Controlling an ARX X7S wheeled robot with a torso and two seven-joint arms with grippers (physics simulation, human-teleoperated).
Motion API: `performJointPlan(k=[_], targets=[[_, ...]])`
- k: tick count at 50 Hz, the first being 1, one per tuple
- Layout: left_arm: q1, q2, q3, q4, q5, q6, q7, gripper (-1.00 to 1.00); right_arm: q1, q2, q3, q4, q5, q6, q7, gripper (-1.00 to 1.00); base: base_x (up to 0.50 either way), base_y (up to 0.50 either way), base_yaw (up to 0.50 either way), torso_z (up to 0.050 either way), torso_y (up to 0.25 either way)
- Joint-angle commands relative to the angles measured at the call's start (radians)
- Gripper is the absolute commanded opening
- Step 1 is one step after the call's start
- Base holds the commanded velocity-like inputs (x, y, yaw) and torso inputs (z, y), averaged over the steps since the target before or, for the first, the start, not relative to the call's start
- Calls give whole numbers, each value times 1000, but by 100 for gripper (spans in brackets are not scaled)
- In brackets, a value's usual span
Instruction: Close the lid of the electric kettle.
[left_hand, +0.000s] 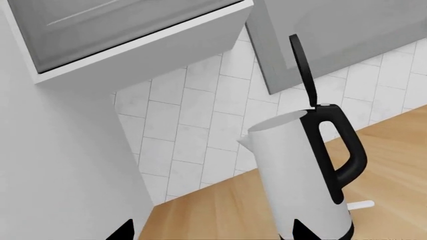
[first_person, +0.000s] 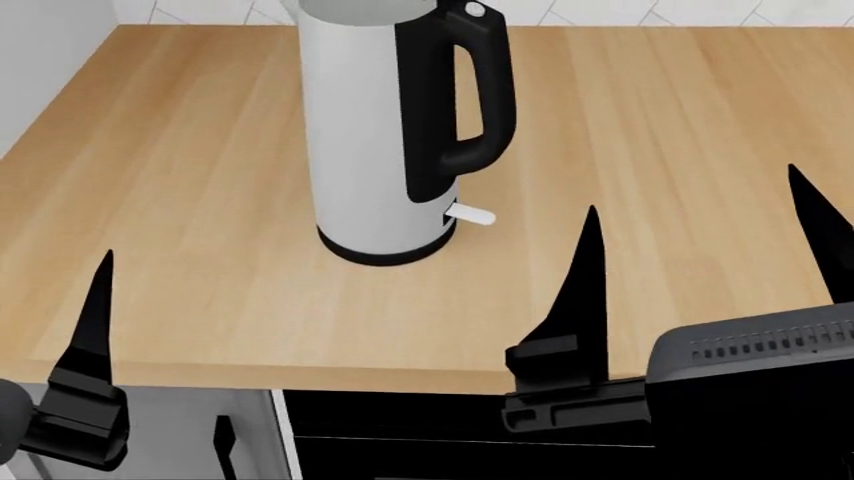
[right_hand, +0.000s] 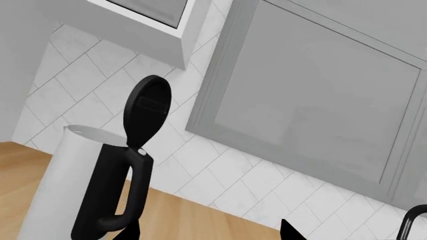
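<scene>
Kettle (first_person: 380, 130) stands upright mid-counter (first_person: 667, 150), well apart from both grippers; lid (left_hand: 303, 67) is swung up nearly vertical on the hinge atop the handle (left_hand: 340, 150). Left gripper (first_person: 94, 330) and right gripper (first_person: 707, 260) both have jaws apart, holding nothing. Lid looks light, stiff plastic w/ smooth face: prob. no grasp needed, just push its top edge fwd & down, gently, as the tall kettle could tip.

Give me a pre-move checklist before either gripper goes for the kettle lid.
1. Lid open, standing upright over the hinge: ok, still needs closing.
2. Electric kettle upright on the wooden counter: ok.
3. Left gripper empty: ok; open: ok.
4. Right gripper open, empty: ok.
5. Both grippers apart from the kettle: ok.
6. Lid visible in the head view: not ok, cropped out at the top.
</scene>
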Motion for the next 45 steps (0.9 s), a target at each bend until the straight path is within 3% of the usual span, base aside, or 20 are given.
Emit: performJointPlan(k=[1,12,45], targets=[[-3,-7,12,-5,-10,13,-6,100,10,20,11,-2,37,-22,35,100,0,0,0,0,0],[-18,-12,21,-12,-17,18,-8,100,46,37,-20,-3,49,-25,66,100,183,0,0,0,0],[-11,-33,44,-15,-17,50,-21,100,50,80,-101,0,38,-87,105,100,353,0,0,0,0]])
